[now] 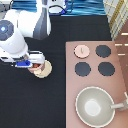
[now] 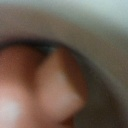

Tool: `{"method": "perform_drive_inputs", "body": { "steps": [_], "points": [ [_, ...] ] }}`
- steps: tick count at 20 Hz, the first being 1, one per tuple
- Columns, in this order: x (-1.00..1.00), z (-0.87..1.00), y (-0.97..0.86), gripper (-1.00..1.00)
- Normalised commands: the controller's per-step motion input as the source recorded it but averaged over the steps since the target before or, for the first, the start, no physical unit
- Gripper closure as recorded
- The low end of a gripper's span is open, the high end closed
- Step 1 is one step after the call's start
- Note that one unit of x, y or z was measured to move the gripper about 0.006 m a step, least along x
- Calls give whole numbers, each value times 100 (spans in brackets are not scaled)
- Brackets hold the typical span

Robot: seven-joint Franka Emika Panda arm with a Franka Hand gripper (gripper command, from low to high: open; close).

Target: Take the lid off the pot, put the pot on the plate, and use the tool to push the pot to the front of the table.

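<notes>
The lid (image 1: 82,50) is off the pot and lies on the pinkish stove panel, beside the burners. Left of the stove, the pinkish-tan pot (image 1: 40,68) is held up beside the cream plate (image 1: 46,73) on the black table (image 1: 30,105). My gripper (image 1: 34,66) is at the pot's left side, right against it, with the arm partly covering the pot. In the wrist view the pot's inside (image 2: 55,85) fills the picture from very close, pinkish and reddish shapes under a pale rim (image 2: 75,20). The tool is out of view.
The stove panel (image 1: 120,65) takes up the exterior view's right side, with black burners (image 1: 103,51). A large grey sink basin with a faucet is at the bottom right. The robot's white arm (image 1: 22,35) covers the upper left.
</notes>
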Motion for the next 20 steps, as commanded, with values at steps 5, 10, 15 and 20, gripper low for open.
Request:
{"method": "perform_drive_inputs", "body": {
  "steps": [5, 10, 15, 20],
  "points": [
    [-6, -55, 1, 100],
    [-18, -64, 0, 100],
    [-35, -21, 5, 100],
    [-71, 1, 12, 100]
  ]
}}
